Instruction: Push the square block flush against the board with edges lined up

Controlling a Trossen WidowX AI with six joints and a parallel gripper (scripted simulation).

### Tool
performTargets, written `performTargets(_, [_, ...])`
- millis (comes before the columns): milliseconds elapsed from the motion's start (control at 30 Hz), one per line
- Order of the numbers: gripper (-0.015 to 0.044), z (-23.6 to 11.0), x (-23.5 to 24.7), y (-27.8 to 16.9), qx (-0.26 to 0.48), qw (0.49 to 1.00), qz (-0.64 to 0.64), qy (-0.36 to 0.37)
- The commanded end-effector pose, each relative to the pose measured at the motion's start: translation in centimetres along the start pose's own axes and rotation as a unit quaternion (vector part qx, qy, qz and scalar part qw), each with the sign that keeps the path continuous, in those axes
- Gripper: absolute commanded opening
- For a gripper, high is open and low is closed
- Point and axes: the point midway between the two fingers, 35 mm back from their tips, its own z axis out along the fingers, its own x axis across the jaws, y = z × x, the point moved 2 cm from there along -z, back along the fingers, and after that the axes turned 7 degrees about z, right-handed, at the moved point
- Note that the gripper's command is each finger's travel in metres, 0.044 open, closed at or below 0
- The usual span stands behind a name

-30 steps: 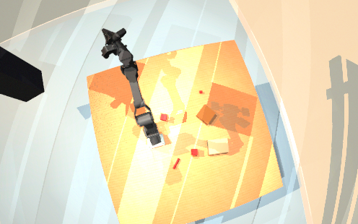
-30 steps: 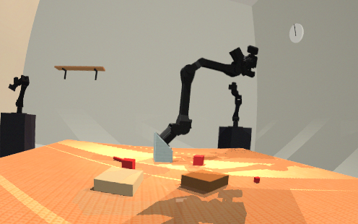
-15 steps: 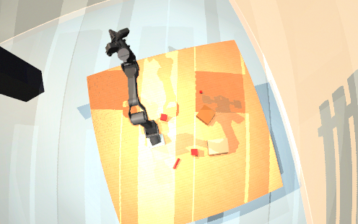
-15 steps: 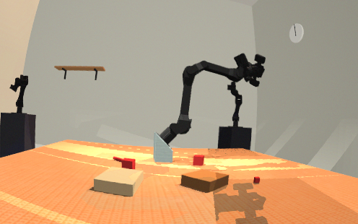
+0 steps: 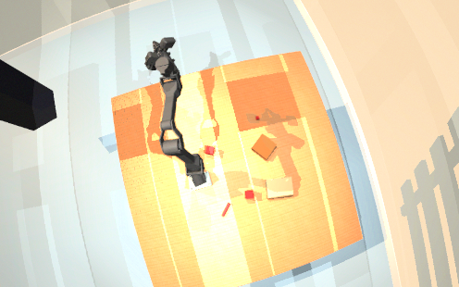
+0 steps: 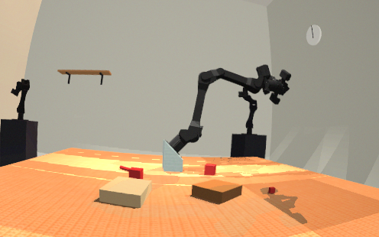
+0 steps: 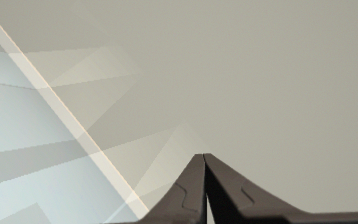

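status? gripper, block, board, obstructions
Gripper shut, empty, raised high off the table. Orange block and cream board apart, not touching. Small red cube sits beside the board; other red bits scattered nearby.

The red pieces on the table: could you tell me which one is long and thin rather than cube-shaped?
The red stick, lying alone nearest the front edge of the table in the top view. The other red pieces are blocky cubes.
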Motion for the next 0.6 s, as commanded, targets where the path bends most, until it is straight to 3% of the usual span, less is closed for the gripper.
performTargets(0, [0.0, 0.1, 0.8, -2.4, 0.034, 0.999, 0.02, 0.015])
performTargets(567, [0.0, -1.6, 1.9, -11.4, 0.181, 0.979, 0.091, 0.033])
